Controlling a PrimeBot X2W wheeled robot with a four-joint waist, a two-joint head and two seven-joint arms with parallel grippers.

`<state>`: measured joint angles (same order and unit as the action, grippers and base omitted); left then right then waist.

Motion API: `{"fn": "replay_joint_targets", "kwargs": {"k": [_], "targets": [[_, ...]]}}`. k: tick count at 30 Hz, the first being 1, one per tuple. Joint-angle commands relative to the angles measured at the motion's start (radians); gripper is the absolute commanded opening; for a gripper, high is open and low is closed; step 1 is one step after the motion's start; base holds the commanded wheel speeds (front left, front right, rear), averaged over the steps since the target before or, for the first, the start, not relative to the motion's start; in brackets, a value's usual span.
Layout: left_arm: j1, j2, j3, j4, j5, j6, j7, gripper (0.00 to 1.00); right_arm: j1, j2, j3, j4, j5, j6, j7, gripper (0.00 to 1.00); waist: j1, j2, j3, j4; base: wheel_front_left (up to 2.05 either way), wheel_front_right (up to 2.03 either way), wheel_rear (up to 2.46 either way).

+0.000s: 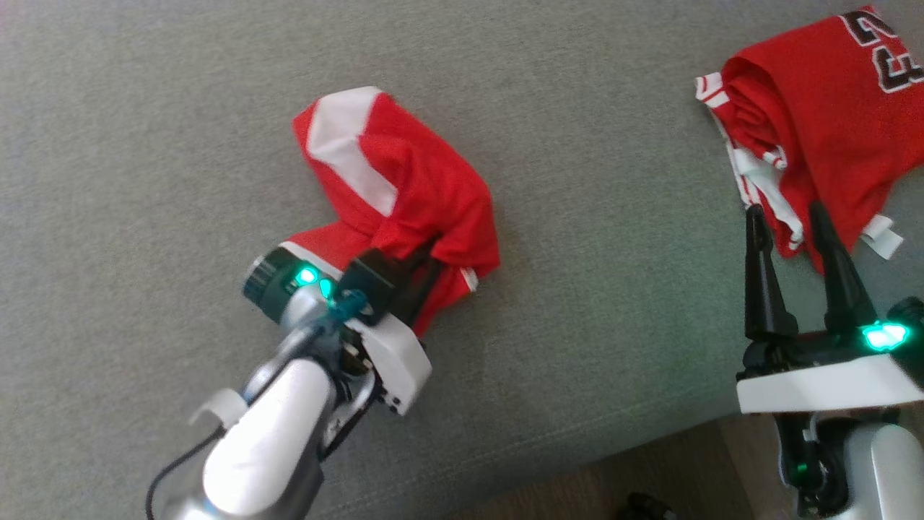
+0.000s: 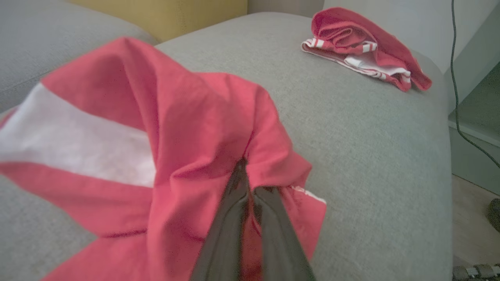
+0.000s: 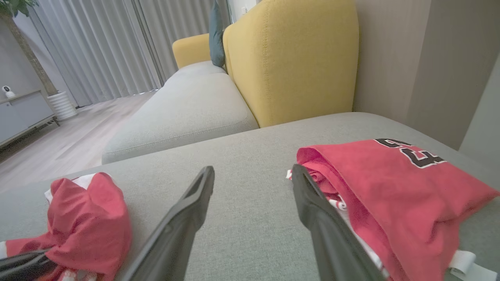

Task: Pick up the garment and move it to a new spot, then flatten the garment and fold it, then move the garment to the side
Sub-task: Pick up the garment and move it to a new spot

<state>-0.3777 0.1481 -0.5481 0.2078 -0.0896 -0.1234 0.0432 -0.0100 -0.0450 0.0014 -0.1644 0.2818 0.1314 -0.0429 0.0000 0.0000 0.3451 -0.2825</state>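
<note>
Left wrist view, like head view, shows left gripper (image 2: 244, 173) pinching crumpled red-white garment (image 2: 187, 117), possibly shorts; right gripper (image 1: 785, 209) wide, empty.

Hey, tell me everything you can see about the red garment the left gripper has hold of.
The garment is thin red cloth, soft and wrinkled, with a broad white band across one part and narrow white trim at an edge. It is crumpled into a heap, not flat or folded. The left gripper is shut on one of its folds, the cloth gathering into creases at the pinch. Its lower folds appear to rest on the grey cushion.
</note>
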Motion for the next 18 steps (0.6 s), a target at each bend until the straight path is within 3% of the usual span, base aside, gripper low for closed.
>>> {"fn": "replay_joint_targets", "kwargs": {"k": [1,2,3,4,9,18], "targets": [[-0.039,0.015,0.013,-0.026,-0.001,-0.003,0.003,0.0,-0.032,-0.005,0.024,-0.031,0.002,-0.001,-0.01,1.0,0.0,0.0,0.0,0.01,0.0,0.0,0.0],[-0.04,0.017,0.0,-0.02,-0.005,-0.004,-0.001,0.21,-0.034,-0.005,0.025,-0.03,0.0,-0.001,-0.01,1.0,0.0,0.0,-0.003,0.017,0.0,0.0,0.0],[-0.04,0.018,-0.013,-0.018,-0.008,-0.005,-0.009,0.53,-0.035,-0.005,0.026,-0.029,-0.004,-0.001,-0.008,1.0,0.0,0.0,-0.007,0.026,0.0,0.0,0.0],[-0.038,0.017,-0.026,-0.018,-0.015,-0.005,-0.022,1.0,-0.036,-0.005,0.026,-0.027,-0.007,-0.001,-0.006,1.0,0.0,0.0,-0.013,0.036,0.0,0.0,0.0],[-0.014,0.001,-0.053,-0.079,-0.034,0.001,-0.171,1.0,-0.031,-0.005,0.014,-0.028,-0.037,-0.001,0.021,1.0,0.0,0.0,-0.073,0.122,0.0,0.0,0.0],[0.053,0.003,0.073,-0.157,-0.082,0.119,-0.286,1.0,-0.03,-0.005,0.015,-0.049,-0.075,-0.001,0.063,1.0,0.0,0.0,-0.138,0.249,0.0,0.0,0.0]]}}
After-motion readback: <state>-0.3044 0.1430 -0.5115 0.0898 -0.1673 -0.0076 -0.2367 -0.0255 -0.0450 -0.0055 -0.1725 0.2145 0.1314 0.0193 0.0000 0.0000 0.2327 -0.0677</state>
